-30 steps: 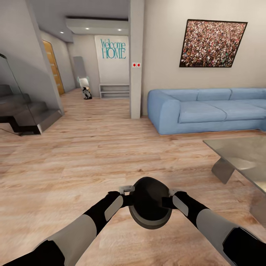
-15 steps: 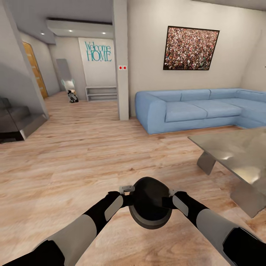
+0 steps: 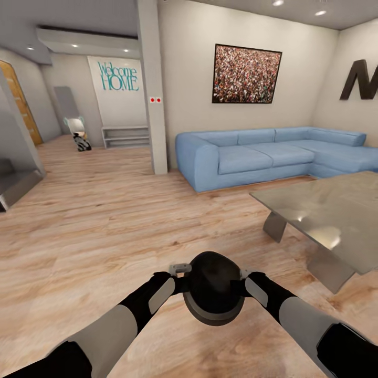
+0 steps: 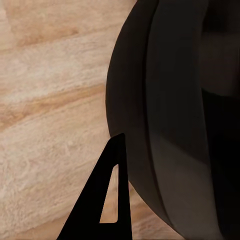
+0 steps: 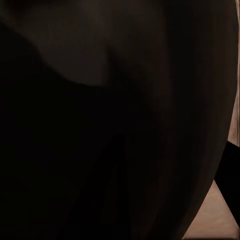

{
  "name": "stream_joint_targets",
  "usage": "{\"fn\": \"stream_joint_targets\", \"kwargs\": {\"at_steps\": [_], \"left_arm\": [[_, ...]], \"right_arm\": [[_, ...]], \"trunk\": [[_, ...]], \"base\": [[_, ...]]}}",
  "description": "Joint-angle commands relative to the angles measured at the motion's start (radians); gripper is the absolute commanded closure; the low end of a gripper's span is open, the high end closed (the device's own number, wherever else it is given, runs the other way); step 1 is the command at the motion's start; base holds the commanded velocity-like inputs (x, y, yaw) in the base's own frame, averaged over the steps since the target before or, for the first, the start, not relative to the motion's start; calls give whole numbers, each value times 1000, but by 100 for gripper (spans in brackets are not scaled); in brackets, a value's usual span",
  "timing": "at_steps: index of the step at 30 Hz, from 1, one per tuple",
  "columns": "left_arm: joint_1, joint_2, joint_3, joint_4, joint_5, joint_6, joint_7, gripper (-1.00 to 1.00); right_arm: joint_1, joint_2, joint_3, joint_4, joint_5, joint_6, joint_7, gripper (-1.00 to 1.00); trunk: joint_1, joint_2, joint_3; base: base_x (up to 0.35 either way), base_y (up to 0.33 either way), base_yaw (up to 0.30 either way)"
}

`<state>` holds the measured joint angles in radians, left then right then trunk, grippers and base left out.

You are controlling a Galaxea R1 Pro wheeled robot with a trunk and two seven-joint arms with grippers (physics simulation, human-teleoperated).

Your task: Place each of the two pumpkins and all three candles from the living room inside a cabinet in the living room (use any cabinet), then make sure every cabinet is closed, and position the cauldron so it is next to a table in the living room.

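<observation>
Both grippers are clamping the cauldron (image 3: 212,294); it should be carried level and set down beside the table (image 3: 336,220).

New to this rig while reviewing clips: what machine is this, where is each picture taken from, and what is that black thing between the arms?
These are simulator renders of a wheeled robot with two arms. The wide picture comes from a camera on its head, looking down over both arms. The black round thing is a cauldron, held off the wood floor between the left gripper and the right gripper, one on each side. Whether each gripper actually clamps the rim cannot be told. The two dark close-ups come from cameras near each gripper: the left one shows the cauldron's curved wall beside one finger over floor planks. To the robot's right stands a low grey-green table, with a blue sofa behind it.
</observation>
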<state>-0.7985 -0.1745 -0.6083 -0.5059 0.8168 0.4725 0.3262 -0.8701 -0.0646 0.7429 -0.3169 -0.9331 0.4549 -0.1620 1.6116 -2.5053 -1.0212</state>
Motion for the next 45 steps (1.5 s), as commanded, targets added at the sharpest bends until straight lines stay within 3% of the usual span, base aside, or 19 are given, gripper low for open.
{"fn": "stream_joint_targets", "kwargs": {"at_steps": [1, 28, 45], "left_arm": [[-1, 0, -4, 0, 6, 2, 10, 100], [-1, 0, -4, 0, 5, 3, 9, 100], [-1, 0, -4, 0, 5, 3, 9, 100]], "right_arm": [[-1, -1, -2, -5, -7, 2, -8, 100], [-1, -1, -2, -5, -7, 2, -8, 100], [-1, 0, -2, -5, -7, 2, -8, 100]], "trunk": [[0, -1, 0], [0, -1, 31], [0, -1, 40]], "base": [[0, 2, -222], [3, 0, -222], [190, 167, -97]]}}
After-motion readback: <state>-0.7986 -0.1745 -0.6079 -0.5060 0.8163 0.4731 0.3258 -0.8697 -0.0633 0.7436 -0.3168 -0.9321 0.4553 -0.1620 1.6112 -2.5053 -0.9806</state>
